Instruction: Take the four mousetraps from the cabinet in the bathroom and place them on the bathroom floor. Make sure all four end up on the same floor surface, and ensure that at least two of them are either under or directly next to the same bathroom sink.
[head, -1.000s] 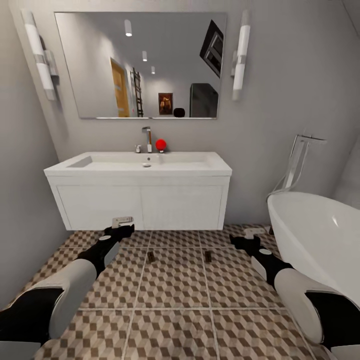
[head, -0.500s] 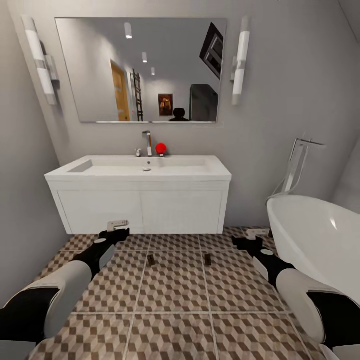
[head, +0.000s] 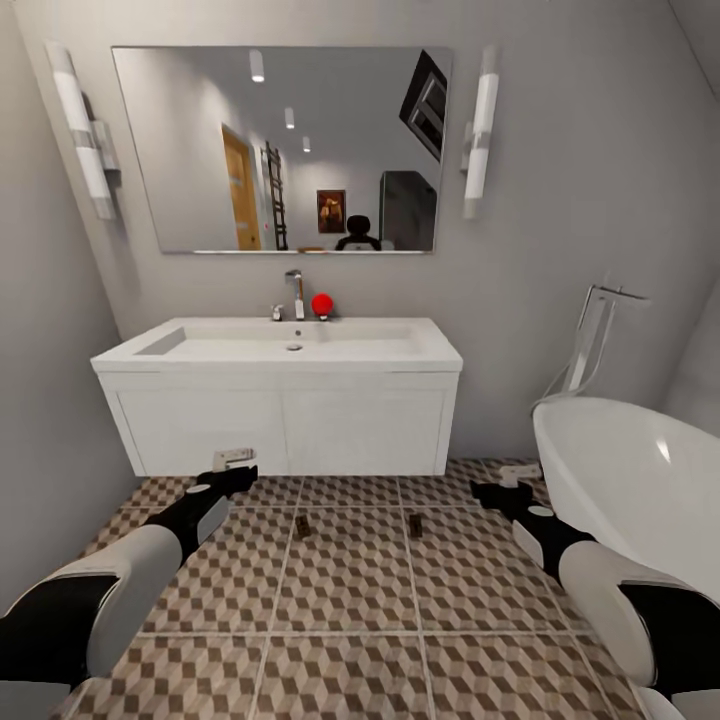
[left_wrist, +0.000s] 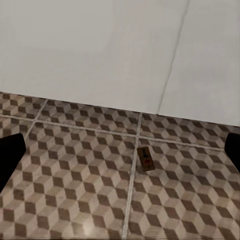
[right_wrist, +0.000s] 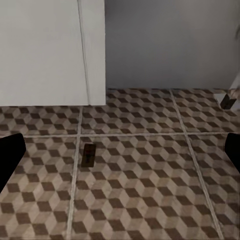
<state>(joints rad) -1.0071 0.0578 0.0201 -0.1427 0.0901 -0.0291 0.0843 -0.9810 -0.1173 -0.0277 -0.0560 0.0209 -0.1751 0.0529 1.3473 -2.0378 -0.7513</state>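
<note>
Two mousetraps lie flat on the cube-patterned bathroom floor, just in front of the white vanity: the left mousetrap and the right mousetrap. The bathroom sink sits above them with its chrome tap. My left gripper hovers left of the left trap, open and empty; its wrist view looks down on that mousetrap. My right gripper hangs right of the right trap, open and empty, with that mousetrap below it. The cabinet and the other traps are out of view.
An oval white bathtub stands close on the right, beside my right arm, with a chrome floor tap behind it. A grey wall closes the left side. A red ball sits on the sink's back edge. A mirror hangs above.
The whole picture has slid downward and my head's reflection has risen in the mirror, so the camera rose. Both traps lie where they were. Both grippers stay open.
</note>
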